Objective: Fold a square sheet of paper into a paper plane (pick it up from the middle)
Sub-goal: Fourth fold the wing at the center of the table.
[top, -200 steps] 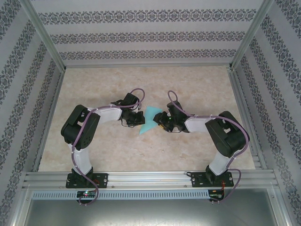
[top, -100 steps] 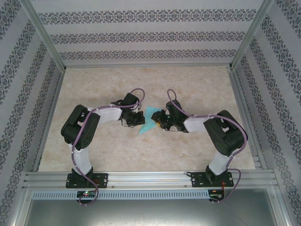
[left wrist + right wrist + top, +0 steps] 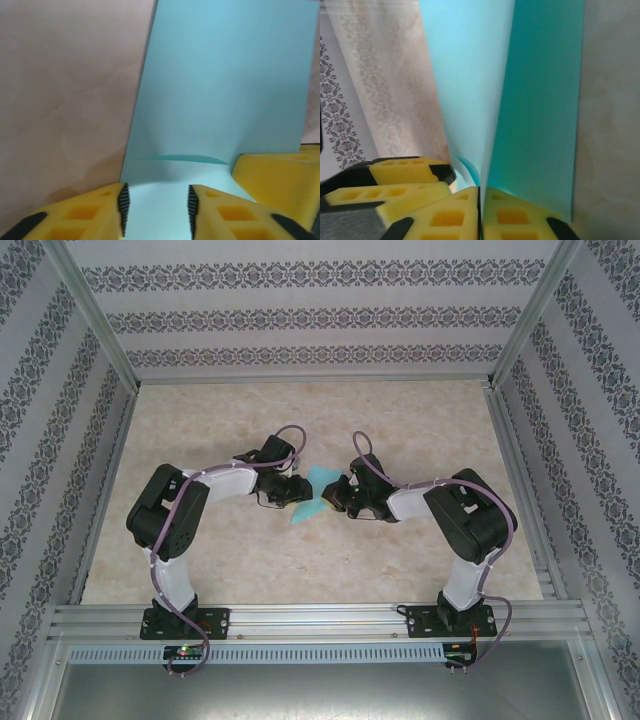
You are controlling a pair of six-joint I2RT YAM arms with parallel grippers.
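- thin turquoise paper sheet [image 3: 310, 505]: plain, 1 face darker teal
- yellow foam fingers [image 3: 75, 215], blk ribbed pads [image 3: 123, 202]
- beige marbled tabletop [image 3: 300, 420]
- wallpapered walls [image 3: 300, 320]: white w/ grey damask bands

Marbled tabletop [image 3: 200, 560], patterned walls [image 3: 300, 320]

Top camera high, looking down, wrist cameras close, apparently sharing paper [image 3: 225, 90]

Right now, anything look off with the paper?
One thing: the paper has a small curved buckle just ahead of the open left tool, not a straight crease. The right tool is shut on its folded edge. No tears visible.
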